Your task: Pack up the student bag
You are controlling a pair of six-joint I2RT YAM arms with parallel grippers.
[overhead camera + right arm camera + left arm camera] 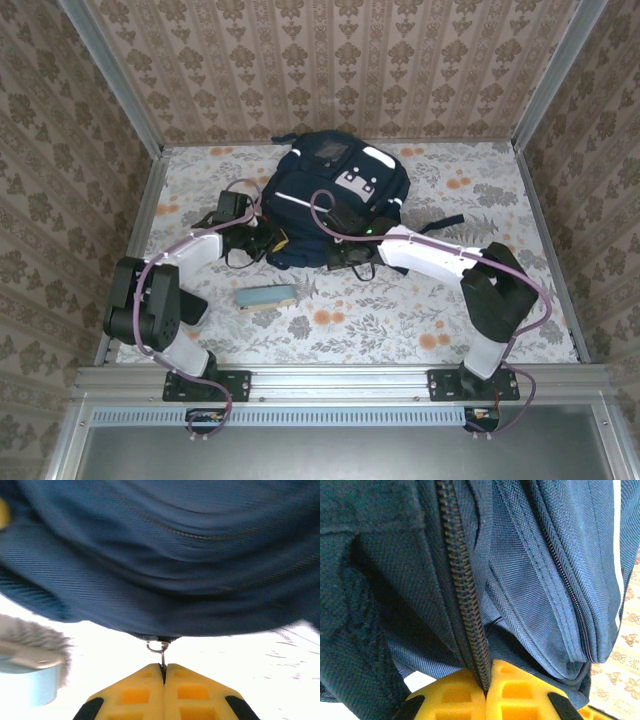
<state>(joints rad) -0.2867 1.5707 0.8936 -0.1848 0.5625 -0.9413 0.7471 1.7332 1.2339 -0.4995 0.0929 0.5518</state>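
Item 1, student bag [335, 195]: a navy backpack with white stripes and patches. It lies at the middle of the desk [430, 305], nearer the far edge than the near one. Both arms reach in to its near side.

Item 2, left end effector [486, 687]: the yellow fingers [520, 692] are fully closed. They pinch the bag's dark zipper track [465, 595] and the blue fabric beside it. The track runs straight up from between the fingertips (no gap is visible between them). In the top view this arm meets the bag at its near-left corner.

Item 3, right end effector [163, 669]: the fingers are pressed together on a thin metal zip pull [159, 647]. The pull hangs from the bag's lower seam, and its small ring sits just above the fingertips. The bag fabric above it is blurred.

Item 4, pale-blue block [265, 297]: this is possibly a board eraser (a fuzzy grey edge shows in the right wrist view). It lies on the desk near the bag's near-left corner, apart from the bag, between the bag and the near edge.
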